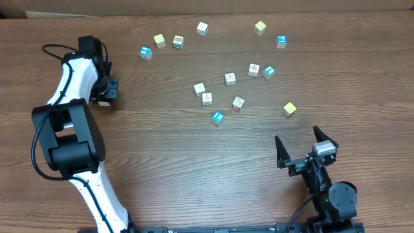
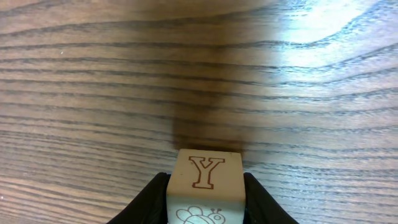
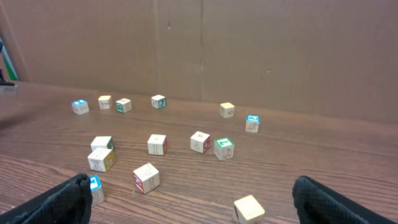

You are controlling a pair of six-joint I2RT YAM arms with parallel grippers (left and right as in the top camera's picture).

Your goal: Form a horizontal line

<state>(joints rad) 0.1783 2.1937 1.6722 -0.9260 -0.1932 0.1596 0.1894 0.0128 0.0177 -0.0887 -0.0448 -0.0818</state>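
Left arm (image 1: 71,129): its base runs off the bottom edge of the overhead view.
Left tool (image 1: 107,92): narrow, clamped on the Y cube (image 2: 206,174). Its dark fingers (image 2: 149,200) press both sides.
Y cube, hidden parts: from overhead only a pale corner shows under the left tool. In the left wrist view the bottom edge cuts it off, and the drawing on its lower face is too cropped to name. Whether it rests on the desk (image 1: 194,175) or hangs just above it, I cannot tell.
Room ahead of the Y cube: bare wood grain with a dark shadow.
Horizontal line: not yet formed. Every cube lies single, but for two white ones touching in the middle scatter.
Far-left group: blue cube (image 1: 145,52), yellow cube (image 1: 159,41) and white cube (image 1: 178,42) lie near each other with gaps, well apart from the left tool.
Middle scatter (image 1: 218,97): loose cubes, their prints too small to read from overhead.
Open room: a broad bare stretch of desk between the arms, below the scatter.
Right tool (image 1: 296,133): wide, holding nothing. The right wrist view cuts its fingers off at the bottom corners.
Near the right tool: a pale yellow cube (image 3: 249,209) almost at the frame's lower edge.
Far edge: a cardboard wall (image 3: 261,50) closes off the desk.
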